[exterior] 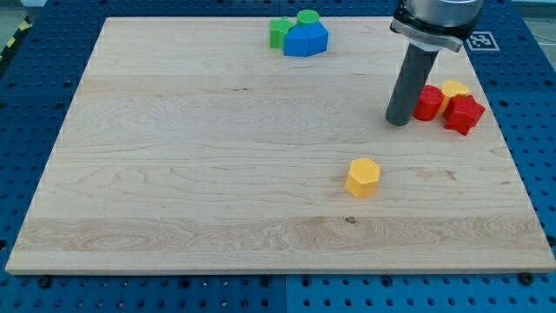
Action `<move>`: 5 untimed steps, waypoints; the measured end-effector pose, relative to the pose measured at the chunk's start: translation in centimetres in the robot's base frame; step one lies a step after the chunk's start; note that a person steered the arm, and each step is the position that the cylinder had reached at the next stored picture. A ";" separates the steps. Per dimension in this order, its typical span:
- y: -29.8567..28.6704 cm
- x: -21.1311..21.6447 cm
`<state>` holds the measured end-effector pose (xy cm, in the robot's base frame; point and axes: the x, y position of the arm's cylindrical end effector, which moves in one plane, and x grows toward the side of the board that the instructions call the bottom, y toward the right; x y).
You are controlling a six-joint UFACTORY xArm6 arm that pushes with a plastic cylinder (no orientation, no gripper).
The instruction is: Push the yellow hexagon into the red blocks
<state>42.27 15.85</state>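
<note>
The yellow hexagon [363, 176] sits alone on the wooden board, right of centre and toward the view's bottom. Two red blocks lie near the board's right edge: a round-edged one [427, 103] and a star-like one [464, 113], with a small yellow block [454, 89] between and behind them. My tip [399, 122] stands on the board just left of the red blocks, close to the round-edged one. The tip is up and to the right of the yellow hexagon, with a clear gap between them.
A cluster at the board's top edge holds two blue blocks [305, 39] and two green blocks [280, 31], one of them a green cylinder [307, 17]. The board [174, 156] lies on a blue perforated table.
</note>
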 end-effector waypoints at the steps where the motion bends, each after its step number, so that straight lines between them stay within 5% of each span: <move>1: -2.8 0.0; 3: -14.8 4.3; 5: -8.6 9.8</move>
<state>52.04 7.29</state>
